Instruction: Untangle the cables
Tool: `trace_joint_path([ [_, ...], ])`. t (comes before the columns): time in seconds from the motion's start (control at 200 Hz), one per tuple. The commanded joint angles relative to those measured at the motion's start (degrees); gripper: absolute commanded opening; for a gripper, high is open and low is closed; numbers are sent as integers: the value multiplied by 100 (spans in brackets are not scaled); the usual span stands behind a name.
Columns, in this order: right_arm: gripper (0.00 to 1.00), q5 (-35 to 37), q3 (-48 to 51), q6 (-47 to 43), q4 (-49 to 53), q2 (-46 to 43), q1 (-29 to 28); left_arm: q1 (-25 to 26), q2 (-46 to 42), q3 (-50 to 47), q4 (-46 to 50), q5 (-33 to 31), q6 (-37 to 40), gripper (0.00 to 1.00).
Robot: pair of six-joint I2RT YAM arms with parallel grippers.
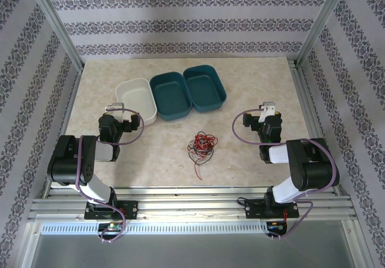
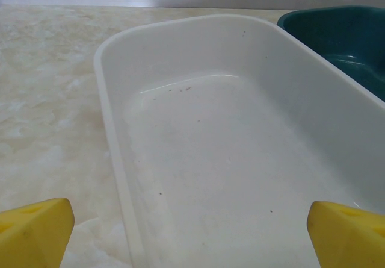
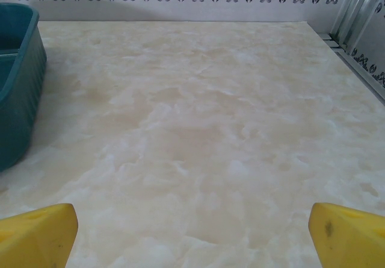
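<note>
Cables [image 1: 201, 144] lie in one loose knot of red, black and white wire on the counter [image 1: 252, 81], with a single strand trailing out of the clump toward the near edge. As far as the top view shows, no wire has been drawn free of the others, so the untangling looks to be at its very start: nothing done, all of it left.

The left gripper [image 1: 115, 107] sits well to the left of the cables and a little beyond them. Its yellow fingertips [image 2: 36, 232] stand wide apart with nothing between them, and its wrist camera looks into the white tub [image 1: 137, 99]. The right gripper [image 1: 267, 107] sits well to the right of the cables, also a little beyond them. It is spread just as wide and holds nothing, with bare counter ahead of it. Neither touches the wires.

Beyond the cables stand three tubs in a row — the white one off to the left, then two teal tubs [image 1: 171, 94] straight behind the bundle. All three look empty, though a few specks mark the white one's floor.

What remains, by my reading: bring a gripper across to the clump, pin or pick one strand, and tease each wire out in turn — perhaps into the tubs, though the task does not say so.
</note>
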State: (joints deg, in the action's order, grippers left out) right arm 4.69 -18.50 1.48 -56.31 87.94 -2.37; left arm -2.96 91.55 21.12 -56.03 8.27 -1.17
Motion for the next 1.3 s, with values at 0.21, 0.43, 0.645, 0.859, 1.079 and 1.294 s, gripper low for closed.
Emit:
trace_joint_path([
  [0.21,98,-46,-83,19,-20,30,55,57,-38,54,100,296,187,99],
  [0.43,98,-46,-83,19,-20,29,53,55,-38,58,94,297,188,99],
  [0.645,98,-47,-83,13,-20,21,53,54,-40,58,99,293,187,99],
  [0.859,98,-55,-83,14,-9,30,53,59,-41,58,94,294,187,99],
  [1.079,98,-26,-81,11,-32,11,53,46,-29,81,131,218,143,99],
  [1.294,98,438,-83,167,401,-663,53,59,-39,-387,-775,-553,-115,99],
])
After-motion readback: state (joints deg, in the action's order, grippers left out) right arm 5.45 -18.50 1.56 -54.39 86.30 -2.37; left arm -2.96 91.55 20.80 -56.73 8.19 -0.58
